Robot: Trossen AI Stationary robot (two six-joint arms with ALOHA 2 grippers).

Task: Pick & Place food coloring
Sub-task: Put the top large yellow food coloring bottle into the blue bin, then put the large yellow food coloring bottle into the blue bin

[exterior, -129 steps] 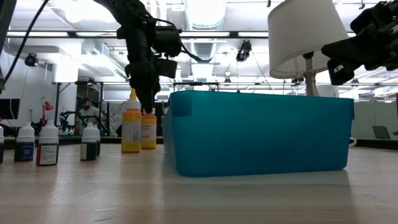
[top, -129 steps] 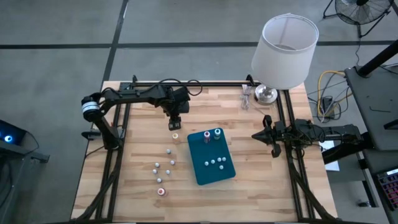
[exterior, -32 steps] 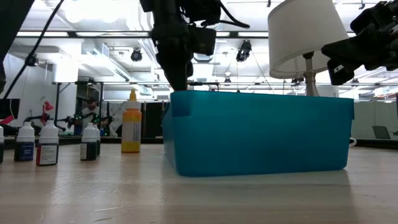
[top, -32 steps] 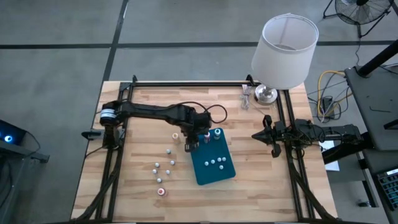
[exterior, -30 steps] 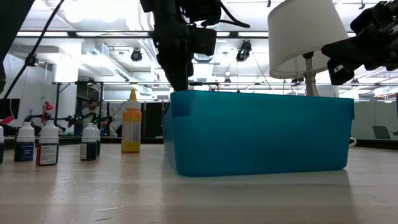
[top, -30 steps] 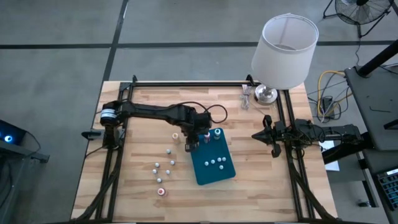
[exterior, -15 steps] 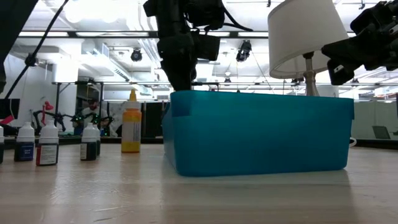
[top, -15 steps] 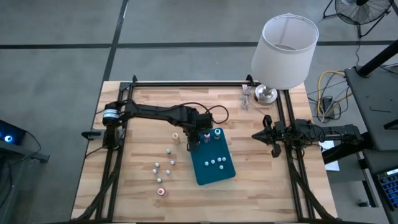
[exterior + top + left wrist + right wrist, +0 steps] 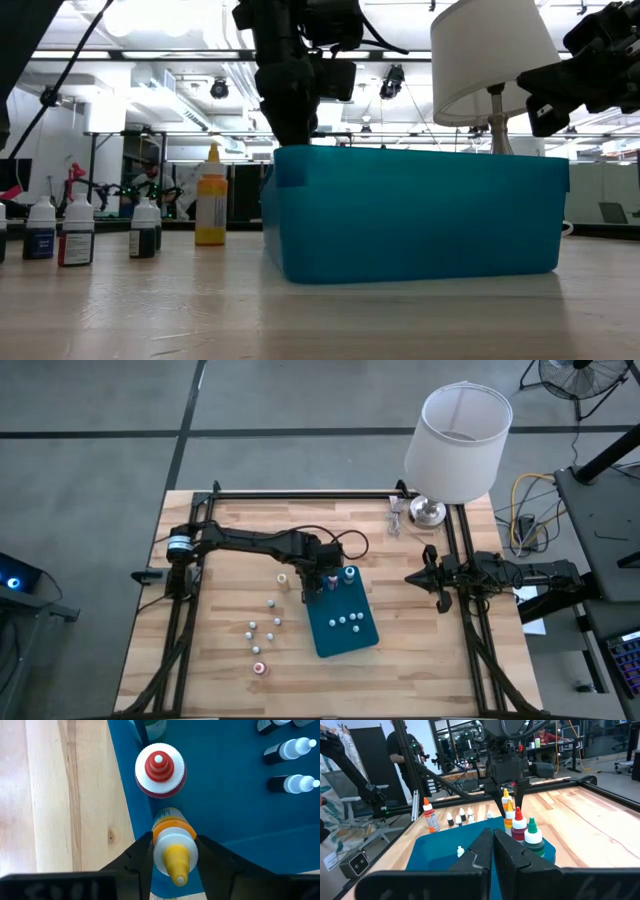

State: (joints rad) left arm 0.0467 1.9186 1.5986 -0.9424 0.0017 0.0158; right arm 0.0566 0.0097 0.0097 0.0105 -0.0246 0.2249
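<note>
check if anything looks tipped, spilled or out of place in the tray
Nothing looks spilled or damaged. In the tray, the small bottles and the red-capped bottle stand upright. The yellow bottle sits between the left pincer's fingers at the tray's corner, beside the red-capped one.

Tray (image 9: 352, 645) mid-table, loose bottles (image 9: 262, 627) left of it (lamp (image 9: 455, 435) behind)

Yellow-tipped food coloring bottle (image 9: 172, 854) upright between jaws.
</note>
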